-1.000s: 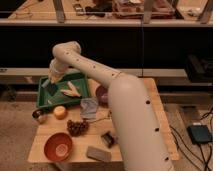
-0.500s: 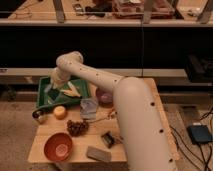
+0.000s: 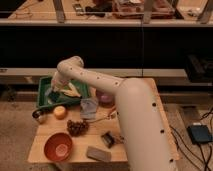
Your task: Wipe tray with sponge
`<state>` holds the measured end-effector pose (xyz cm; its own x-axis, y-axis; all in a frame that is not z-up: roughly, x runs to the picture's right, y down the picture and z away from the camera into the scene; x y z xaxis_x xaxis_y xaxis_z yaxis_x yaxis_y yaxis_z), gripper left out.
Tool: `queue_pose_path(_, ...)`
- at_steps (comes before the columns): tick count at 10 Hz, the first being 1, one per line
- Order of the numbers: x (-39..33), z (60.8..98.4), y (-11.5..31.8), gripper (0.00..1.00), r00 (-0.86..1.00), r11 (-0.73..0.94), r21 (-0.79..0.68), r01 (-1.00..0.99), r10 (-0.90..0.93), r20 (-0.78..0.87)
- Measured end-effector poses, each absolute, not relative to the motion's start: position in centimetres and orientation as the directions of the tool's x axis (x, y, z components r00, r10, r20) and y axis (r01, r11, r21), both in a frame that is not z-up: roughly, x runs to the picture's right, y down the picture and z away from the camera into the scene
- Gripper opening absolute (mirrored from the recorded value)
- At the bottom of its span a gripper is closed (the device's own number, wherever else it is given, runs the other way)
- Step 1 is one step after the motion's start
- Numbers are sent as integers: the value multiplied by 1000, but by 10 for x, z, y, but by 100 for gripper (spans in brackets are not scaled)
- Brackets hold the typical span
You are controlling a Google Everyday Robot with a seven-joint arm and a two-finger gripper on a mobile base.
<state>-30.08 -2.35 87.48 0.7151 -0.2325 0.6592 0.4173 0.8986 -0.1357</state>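
Wooden table (image 3: 135, 85), seen from the front.
- Far left edge: small metal cup (image 3: 39, 116), just off the tray's near-left corner.
- Back left: green tray (image 3: 42, 96), flat on the table.
- Gripper (image 3: 52, 93) over the tray's left half, well above the floor. It is closed; cannot tell whether it holds anything.
- Pale yellow item (image 3: 71, 91) lies in the tray just right of the gripper.
- Orange fruit (image 3: 60, 112) sits by the tray's near rim.
- Front left: orange-brown bowl (image 3: 58, 146).
- Grape bunch (image 3: 77, 127) mid-table.
- Grey-blue cloth-like item (image 3: 90, 107) near the tray's right corner.
- Sponge (image 3: 107, 139), dark, on the bare table toward the front, well apart from tray and gripper.
- Grey block (image 3: 97, 153) just in front of it.
- White arm (image 3: 137, 120) fills the right side.
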Motion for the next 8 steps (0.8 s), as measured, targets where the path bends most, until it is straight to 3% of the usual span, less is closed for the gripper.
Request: queue_pose_path(8, -282, 890, -41, 0, 768, 888, -221, 403, -197, 609)
